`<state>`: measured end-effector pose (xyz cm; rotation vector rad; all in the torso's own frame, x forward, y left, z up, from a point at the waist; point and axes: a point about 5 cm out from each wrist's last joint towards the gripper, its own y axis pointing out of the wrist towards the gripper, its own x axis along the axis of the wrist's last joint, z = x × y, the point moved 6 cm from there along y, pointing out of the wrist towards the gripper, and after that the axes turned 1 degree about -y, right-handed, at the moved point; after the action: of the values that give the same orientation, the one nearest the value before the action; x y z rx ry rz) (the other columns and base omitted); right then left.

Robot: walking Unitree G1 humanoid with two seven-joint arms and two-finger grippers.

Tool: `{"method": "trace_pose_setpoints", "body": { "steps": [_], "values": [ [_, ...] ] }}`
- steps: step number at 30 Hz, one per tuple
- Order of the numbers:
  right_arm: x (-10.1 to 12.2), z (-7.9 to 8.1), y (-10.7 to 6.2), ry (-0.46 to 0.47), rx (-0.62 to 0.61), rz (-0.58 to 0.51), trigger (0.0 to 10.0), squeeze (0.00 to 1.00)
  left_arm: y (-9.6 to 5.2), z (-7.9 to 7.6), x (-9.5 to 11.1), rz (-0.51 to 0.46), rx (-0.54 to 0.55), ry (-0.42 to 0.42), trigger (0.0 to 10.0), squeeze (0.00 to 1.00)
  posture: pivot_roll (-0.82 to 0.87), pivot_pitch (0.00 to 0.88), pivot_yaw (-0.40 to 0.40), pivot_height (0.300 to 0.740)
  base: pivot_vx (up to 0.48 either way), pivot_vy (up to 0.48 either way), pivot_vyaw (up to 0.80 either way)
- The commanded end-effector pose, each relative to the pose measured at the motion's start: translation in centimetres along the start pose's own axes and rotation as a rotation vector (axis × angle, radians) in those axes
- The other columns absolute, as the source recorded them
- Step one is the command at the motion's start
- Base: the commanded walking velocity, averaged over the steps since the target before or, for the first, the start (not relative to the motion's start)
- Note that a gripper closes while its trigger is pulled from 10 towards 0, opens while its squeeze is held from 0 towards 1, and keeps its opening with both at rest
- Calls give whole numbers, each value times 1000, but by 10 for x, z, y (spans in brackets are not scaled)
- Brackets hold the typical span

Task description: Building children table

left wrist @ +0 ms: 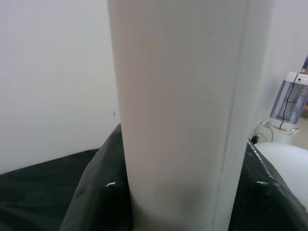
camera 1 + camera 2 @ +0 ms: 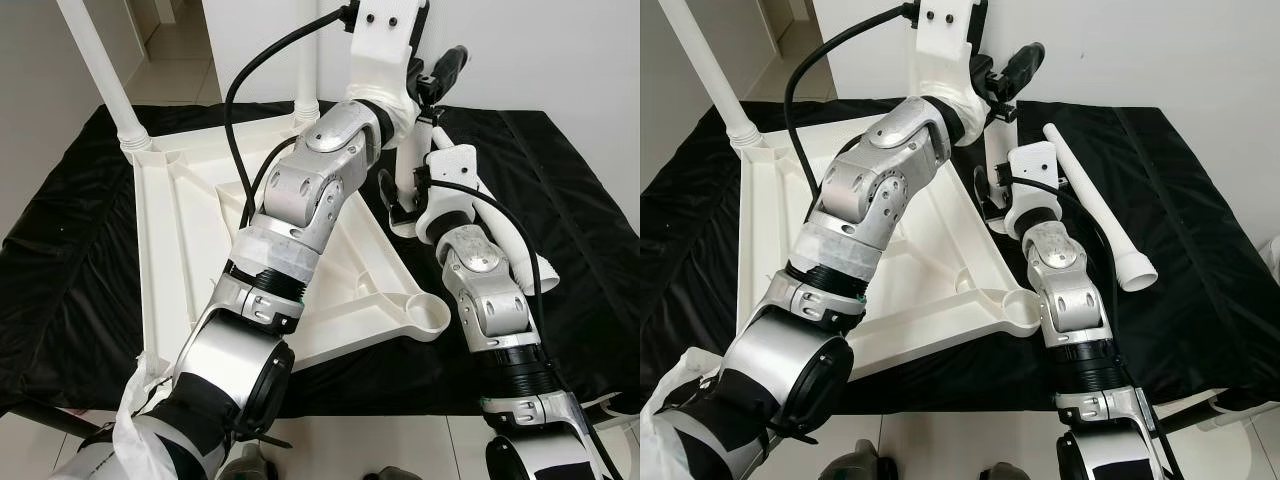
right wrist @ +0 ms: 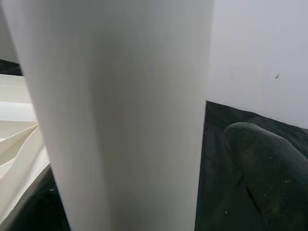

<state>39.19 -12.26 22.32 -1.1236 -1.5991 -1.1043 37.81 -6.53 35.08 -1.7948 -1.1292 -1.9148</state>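
Tabletop (image 2: 180,250): white plastic, lying upside down on a black cloth (image 2: 1200,270), its ribbed underside facing up.
Corner socket (image 2: 428,318): round cup at the near corner of the tabletop, with no leg in it.
Left leg (image 2: 100,70): white tube standing in the far left corner socket, leaning slightly outward.
Middle leg (image 2: 306,60): a second tube rising from the far edge of the tabletop, partly hidden by the left arm.
Right leg (image 2: 997,170): upright tube off the tabletop's right edge, close before both wrist cameras as a pale column (image 1: 183,115).
Loose leg (image 2: 1100,215): lying on the cloth to the right of the tabletop, flared end nearest the robot.
Left gripper (image 2: 1010,75): raised high against the right leg; two black fingers (image 2: 1025,60) visible, jaw state cannot be told.
Right gripper (image 2: 395,205): low at the same leg's base; jaw state cannot be told.
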Motion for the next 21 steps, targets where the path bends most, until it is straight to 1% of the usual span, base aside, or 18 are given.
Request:
{"method": "trace_pose_setpoints", "body": {
  "steps": [1,4,6,9,10,11,12,13,14,15,20,21],
  "values": [
    [9,3,2,-5,13,-26,10000,0,-1,-10,-2,1,-14,-13,10000,0,-14,0,13,740,0,0,0],
    [10,4,2,-4,15,-30,10000,0,-1,-12,-3,2,-17,-14,10000,0,-14,0,13,740,0,0,0],
    [12,6,2,-6,22,-37,9569,0,-2,-14,-4,6,-22,-15,10000,0,-14,0,12,740,0,0,0],
    [12,6,2,-6,24,-38,9569,0,-2,-15,-4,7,-24,-16,10000,0,-14,0,12,740,0,0,0],
    [13,7,2,-5,29,-41,7294,0,-2,-15,-4,7,-25,-16,10000,0,-14,0,12,740,0,0,0],
    [13,7,2,-5,29,-41,7294,0,-2,-15,-4,7,-25,-16,10000,0,-14,0,12,740,0,0,0],
    [13,9,2,3,38,-42,2588,0,-2,-16,-4,8,-26,-17,10000,0,-14,0,12,740,0,0,0],
    [13,9,2,3,38,-42,2588,0,-2,-16,-4,8,-26,-17,10000,0,-14,0,12,740,0,0,0],
    [13,9,1,15,38,-38,549,0,-2,-17,-4,9,-27,-18,10000,0,-13,0,12,740,0,0,0],
    [12,9,1,16,32,-34,0,0,-2,-18,-4,9,-30,-18,10000,0,-14,0,12,740,0,0,0],
    [9,9,1,21,24,-25,0,0,-3,-21,-4,12,-39,-20,10000,0,-15,0,13,740,0,0,0],
    [9,9,1,28,25,-23,588,0,-3,-22,-4,13,-40,-20,10000,0,-15,0,13,740,0,0,0]
  ]
}}
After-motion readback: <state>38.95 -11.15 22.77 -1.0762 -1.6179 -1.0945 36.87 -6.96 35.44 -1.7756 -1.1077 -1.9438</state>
